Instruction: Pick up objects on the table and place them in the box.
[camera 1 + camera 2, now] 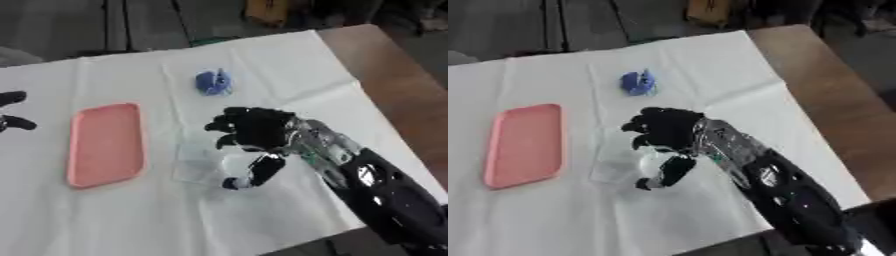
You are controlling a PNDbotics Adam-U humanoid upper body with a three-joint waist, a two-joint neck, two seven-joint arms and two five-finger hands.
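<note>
Right hand point(255, 131), black, on a black-and-silver arm entering from the lower right corner; held above the white tablecloth point(289, 70) at mid-table; fingers curled downward, thumb extended toward the near edge, the two sides bracketing a clear plastic container point(199, 164); whether they touch it cannot be told, and nothing appears to be held.

Clear plastic container; lies on the cloth just beneath and to the left of the right hand, between it and the pink tray point(107, 144); transparent, low, roughly square, exact form hard to make out; judged light, thin-walled, prone to flex or slide on the cloth; best taken across opposite edges, thumb on the near side and fingers on the far side, since pressure on the middle would probably buckle it.

Blue object point(213, 82); small, rounded, farther back on the cloth, well apart from the hand; nature uncertain; judged light; a pinch across its width should serve.

Pink tray; shallow, rounded oblong, left of centre; the likeliest receptacle in view, as no box shows.

Left hand point(12, 111); only dark fingertips at the left edge, left eye view alone; finger state cannot be told.
</note>
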